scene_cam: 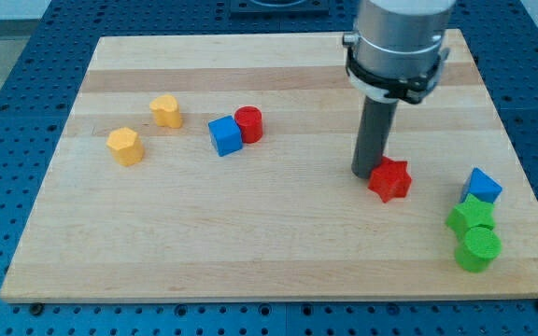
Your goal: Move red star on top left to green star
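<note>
The red star (390, 180) lies on the wooden board (269, 224) at the view's right of centre. My tip (366, 172) stands right against the star's upper left side, touching it or nearly so. The green star (471, 216) lies near the board's right edge, to the lower right of the red star and a short gap away from it. It sits between a blue block (482, 186) above it and a green cylinder (478, 249) below it.
A red cylinder (248, 123) and a blue cube (224, 135) sit together left of centre. A yellow heart-like block (166, 110) and a yellow hexagonal block (125, 146) lie at the view's left. The board's right edge is close to the green blocks.
</note>
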